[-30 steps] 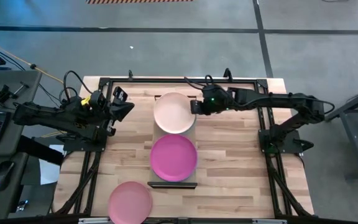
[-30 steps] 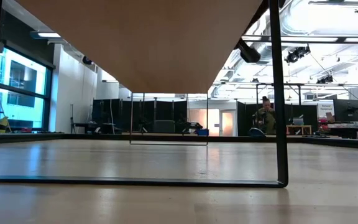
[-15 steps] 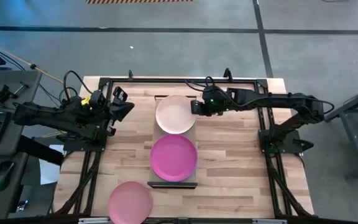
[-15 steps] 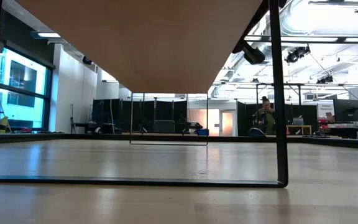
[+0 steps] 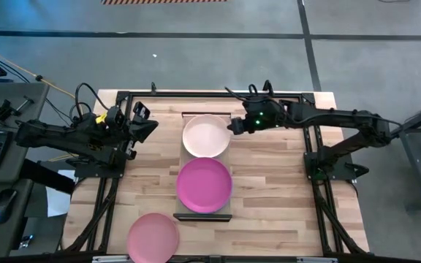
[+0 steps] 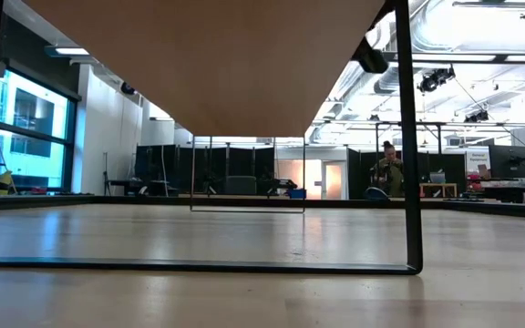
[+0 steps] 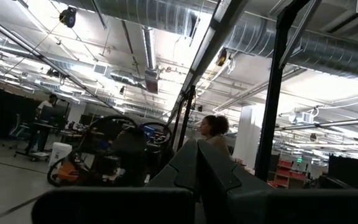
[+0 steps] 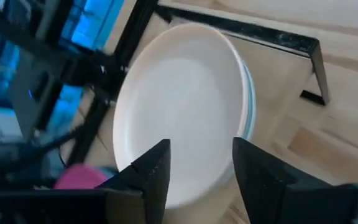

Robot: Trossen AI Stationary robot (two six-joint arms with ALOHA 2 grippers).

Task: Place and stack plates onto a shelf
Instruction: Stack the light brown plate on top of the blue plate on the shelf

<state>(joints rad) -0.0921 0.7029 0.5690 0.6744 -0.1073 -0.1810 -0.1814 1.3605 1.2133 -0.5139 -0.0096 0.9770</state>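
Note:
A pale whitish plate lies on the far half of the shelf. In the right wrist view it rests on top of a blue plate whose rim peeks out beneath. A magenta plate lies on the shelf's near half. A pink plate sits on the table at the near left. My right gripper stands open just right of the pale plate's rim. My left gripper is shut and held off to the shelf's left, with nothing in it.
Dark rails close the shelf's far end and near end. Black frame bars run along the table's edges. Bare tabletop lies to the right of the shelf. People sit in the room beyond the table.
My right gripper has let go of the pale plate's right rim and drawn back a little toward the table's right edge. The plate has settled flat on the shelf's far half.

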